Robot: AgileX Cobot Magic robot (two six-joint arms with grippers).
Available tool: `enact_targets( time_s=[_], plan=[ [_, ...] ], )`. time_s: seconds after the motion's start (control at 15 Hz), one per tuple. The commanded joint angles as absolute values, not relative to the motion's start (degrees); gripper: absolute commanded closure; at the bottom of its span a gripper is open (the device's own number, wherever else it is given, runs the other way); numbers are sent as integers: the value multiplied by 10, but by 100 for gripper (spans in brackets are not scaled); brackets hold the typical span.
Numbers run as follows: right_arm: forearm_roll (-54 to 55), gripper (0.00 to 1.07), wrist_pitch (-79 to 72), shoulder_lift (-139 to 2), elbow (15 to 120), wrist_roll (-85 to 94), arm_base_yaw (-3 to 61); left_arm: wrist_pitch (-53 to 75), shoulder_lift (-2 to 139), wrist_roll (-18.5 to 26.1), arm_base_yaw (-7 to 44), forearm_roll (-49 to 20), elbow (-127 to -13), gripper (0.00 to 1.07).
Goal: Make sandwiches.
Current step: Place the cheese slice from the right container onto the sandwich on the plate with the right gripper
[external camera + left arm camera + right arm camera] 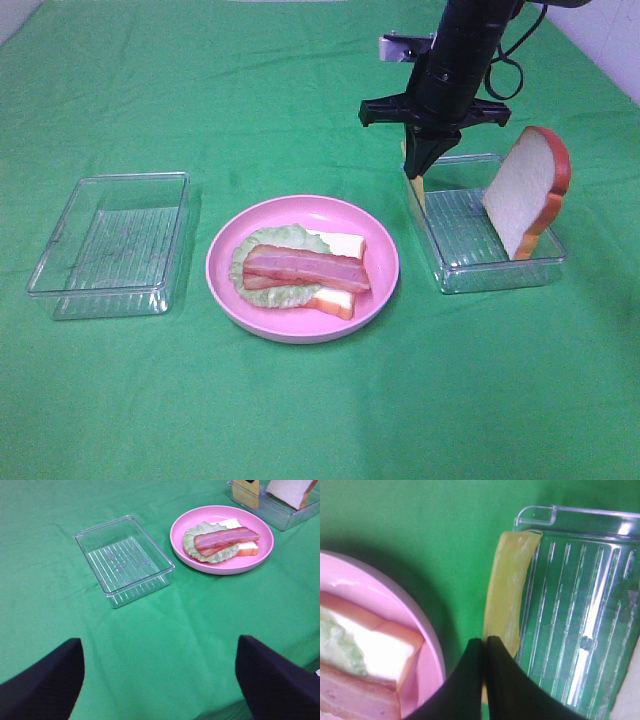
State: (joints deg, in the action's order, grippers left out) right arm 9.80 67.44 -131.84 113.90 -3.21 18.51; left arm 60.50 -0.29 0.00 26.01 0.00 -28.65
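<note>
On the plate [222, 285] lies a bread slice [342, 301], with lettuce [272, 239] on it and bacon [305, 269] on top. The left tray [110, 300] sits beside the plate. The right tray [500, 272] holds a second slice [522, 195] leaning at its right end, and cheese [414, 188] stands at its left wall.

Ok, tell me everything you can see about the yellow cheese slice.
The cheese slice is thin, pale yellow and slightly translucent, and it looks like plastic toy food. It hangs on edge, showing as a gently bowed strip. The right end effector pinches its upper edge with fingers closed on it. It lies along the wall of the right clear tray that faces the pink plate. Whether it touches that wall I cannot tell.
</note>
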Motion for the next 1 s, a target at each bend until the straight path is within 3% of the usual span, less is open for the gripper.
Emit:
enact_targets(
  time_s=[0.07, 0.27, 0.47, 0.73, 1.0],
  plan=[
    [93, 107, 697, -1295, 1156, -34, 184, 599, -15, 0, 262, 0, -285, 27],
    [125, 107, 723, -1250, 1157, -20, 184, 599, -15, 0, 262, 0, -285, 27],
    [279, 107, 739, -1231, 1156, 36, 184, 599, -15, 0, 262, 0, -285, 27],
    [388, 107, 731, -1232, 1090, 103, 244, 599, -15, 0, 262, 0, -285, 27],
    [397, 107, 672, -1239, 1038, 116, 302, 599, -15, 0, 262, 0, -285, 27]
  ],
)
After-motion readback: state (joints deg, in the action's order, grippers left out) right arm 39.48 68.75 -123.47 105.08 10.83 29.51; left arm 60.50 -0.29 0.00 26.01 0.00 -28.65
